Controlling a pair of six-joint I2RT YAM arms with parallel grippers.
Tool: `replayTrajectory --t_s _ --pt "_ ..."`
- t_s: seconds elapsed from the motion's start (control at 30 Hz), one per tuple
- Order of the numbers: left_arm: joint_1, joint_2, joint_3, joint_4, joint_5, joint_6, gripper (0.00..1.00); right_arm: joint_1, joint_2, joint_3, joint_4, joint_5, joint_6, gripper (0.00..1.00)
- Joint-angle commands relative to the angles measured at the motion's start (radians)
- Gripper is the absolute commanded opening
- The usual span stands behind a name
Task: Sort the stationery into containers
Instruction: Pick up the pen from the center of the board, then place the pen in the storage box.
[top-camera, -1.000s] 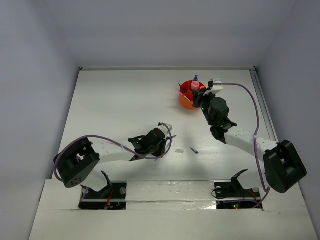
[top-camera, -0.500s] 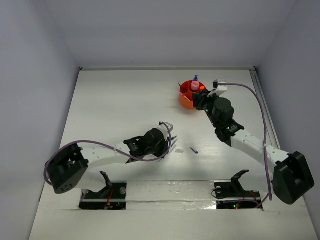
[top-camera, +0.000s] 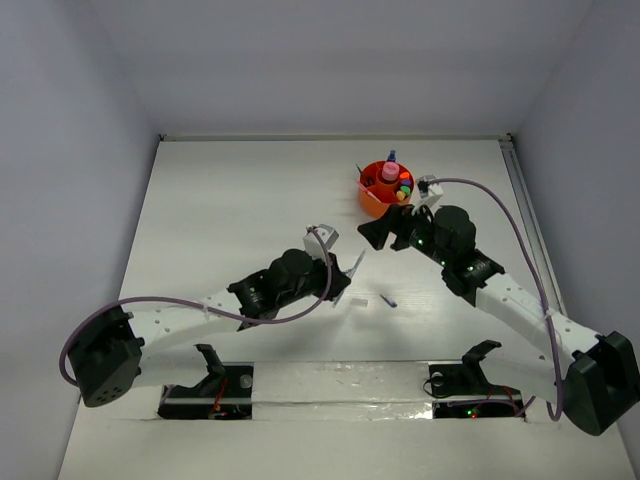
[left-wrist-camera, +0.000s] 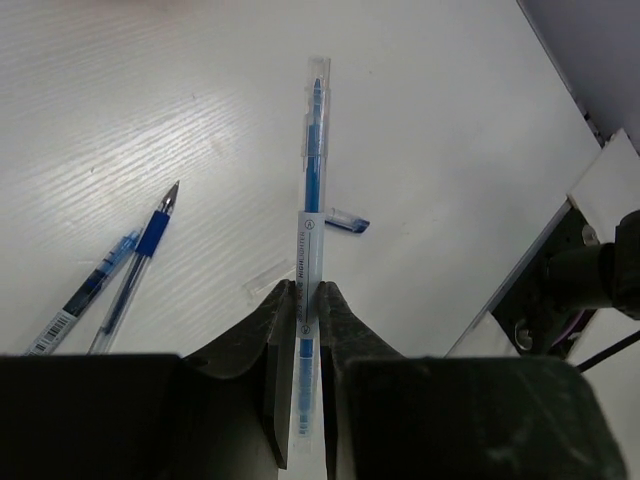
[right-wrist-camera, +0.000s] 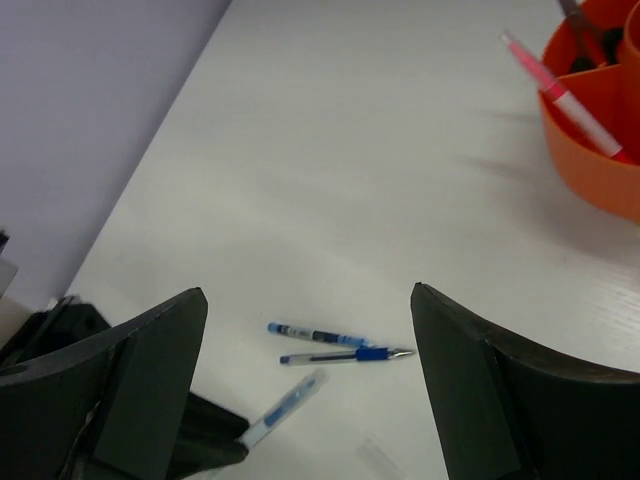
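Observation:
In the left wrist view my left gripper (left-wrist-camera: 308, 300) is shut on a clear pen with blue ink (left-wrist-camera: 313, 170), held above the table. From above, that gripper (top-camera: 336, 264) is at mid-table. Two more blue pens (left-wrist-camera: 135, 262) lie side by side on the table; the right wrist view shows them (right-wrist-camera: 340, 345) too. My right gripper (right-wrist-camera: 308, 292) is open and empty, and from above it (top-camera: 378, 232) hangs just near-left of the orange tub (top-camera: 372, 205). The tub holds a pink tube (top-camera: 389, 173), highlighters with coloured ends (top-camera: 403, 189) and a pink pen (right-wrist-camera: 560, 92).
A small blue pen cap (top-camera: 388, 300) and a clear cap (top-camera: 358, 301) lie on the table in front of the left gripper. The orange tub's wall (right-wrist-camera: 590, 150) fills the right wrist view's upper right corner. Grey walls close in the table on three sides.
My right gripper has opened and drawn back from the tub toward the near left. My left arm has moved a little forward, carrying the clear pen.

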Motion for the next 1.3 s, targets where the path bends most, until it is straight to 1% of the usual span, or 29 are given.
replayTrajectory --t_s 0.0,0.07,0.17,0.3,0.4,0.43,0.5,0.6,0.63,0.67,0.7,0.77,0.8,0.83,0.93,0.97,1.03,1.07,1.13,1.17,1.27 --pt "0.008 -0.047 0.021 0.086 -0.052 -0.031 0.00 0.005 -0.028 -0.031 -0.013 -0.107 0.051 0.89" --pt "0.008 -0.059 0.013 0.099 -0.075 -0.040 0.00 0.005 -0.021 -0.040 -0.001 -0.125 0.073 0.89" --pt "0.008 -0.076 0.008 0.106 -0.110 -0.045 0.00 0.005 0.002 -0.057 0.018 -0.143 0.097 0.85" --pt "0.008 -0.069 0.002 0.132 -0.112 -0.041 0.00 0.005 0.036 -0.071 0.057 -0.185 0.116 0.81" --pt "0.008 -0.052 0.004 0.149 -0.100 -0.037 0.00 0.016 0.053 -0.076 0.096 -0.206 0.131 0.75" --pt "0.008 -0.047 0.004 0.154 -0.098 -0.037 0.00 0.016 0.058 -0.077 0.101 -0.205 0.137 0.70" --pt "0.008 -0.038 0.004 0.160 -0.092 -0.035 0.00 0.016 0.071 -0.079 0.119 -0.208 0.144 0.66" --pt "0.017 -0.035 0.001 0.174 -0.081 -0.034 0.00 0.016 0.096 -0.086 0.163 -0.226 0.163 0.56" --pt "0.017 -0.033 -0.002 0.180 -0.080 -0.032 0.00 0.016 0.110 -0.089 0.185 -0.240 0.179 0.49" --pt "0.017 -0.032 -0.002 0.182 -0.081 -0.031 0.00 0.016 0.116 -0.089 0.193 -0.248 0.185 0.43" --pt "0.017 -0.029 -0.002 0.182 -0.081 -0.029 0.00 0.025 0.120 -0.086 0.199 -0.263 0.190 0.35" --pt "0.017 -0.025 -0.004 0.182 -0.084 -0.026 0.00 0.025 0.130 -0.080 0.202 -0.266 0.194 0.26" --pt "0.017 -0.022 -0.004 0.183 -0.084 -0.026 0.00 0.025 0.131 -0.079 0.205 -0.265 0.196 0.20" --pt "0.017 -0.021 -0.005 0.183 -0.084 -0.025 0.00 0.025 0.130 -0.074 0.203 -0.252 0.197 0.09" --pt "0.017 -0.010 -0.004 0.188 -0.078 -0.017 0.00 0.025 0.127 -0.059 0.199 -0.217 0.200 0.00" --pt "0.017 -0.009 -0.001 0.185 -0.083 -0.012 0.01 0.025 0.127 -0.043 0.196 -0.209 0.199 0.00" --pt "0.017 -0.004 0.007 0.165 -0.096 -0.011 0.12 0.025 0.128 -0.027 0.191 -0.162 0.191 0.00" --pt "0.017 -0.009 0.010 0.160 -0.109 -0.008 0.23 0.025 0.130 -0.010 0.187 -0.142 0.177 0.00" --pt "0.017 -0.024 0.010 0.151 -0.118 0.003 0.29 0.025 0.148 0.012 0.176 -0.101 0.167 0.00" --pt "0.017 -0.032 0.010 0.140 -0.126 0.005 0.35 0.025 0.156 0.023 0.176 -0.091 0.151 0.00" --pt "0.026 -0.074 -0.002 0.117 -0.175 0.008 0.46 0.025 0.180 0.065 0.167 -0.019 0.109 0.00"
